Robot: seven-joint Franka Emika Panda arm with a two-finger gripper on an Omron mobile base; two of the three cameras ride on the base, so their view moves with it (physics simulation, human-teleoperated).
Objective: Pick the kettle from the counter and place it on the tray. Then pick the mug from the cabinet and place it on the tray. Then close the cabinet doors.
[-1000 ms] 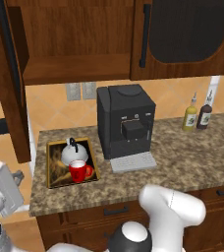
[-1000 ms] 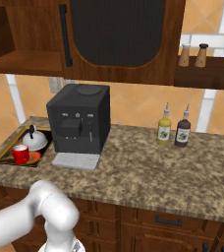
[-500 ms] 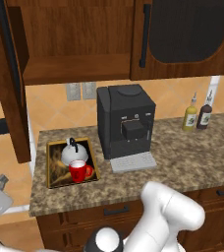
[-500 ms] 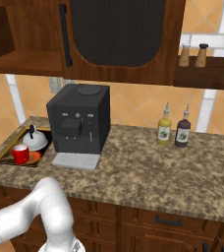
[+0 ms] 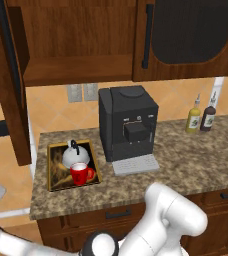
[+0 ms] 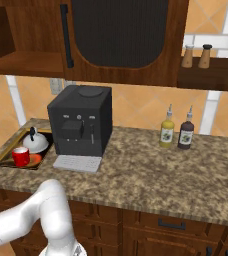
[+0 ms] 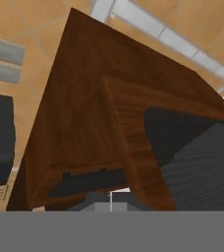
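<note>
Kettle point(image 5: 75, 156) and red mug point(image 5: 80, 174) sit together on the tray point(image 5: 54, 151) at the worktop's point(image 5: 196, 160) left end, beside the coffee machine point(image 5: 128, 125). Above, the left cabinet door point(image 5: 8, 75) stands open. The end effector's state cannot be told.

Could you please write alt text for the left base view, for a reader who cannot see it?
A silver domed kettle and red mug sit on a gold-rimmed tray on a granite counter, left of a black coffee machine. Above, the dark wooden cabinet's left door stands open.
</note>
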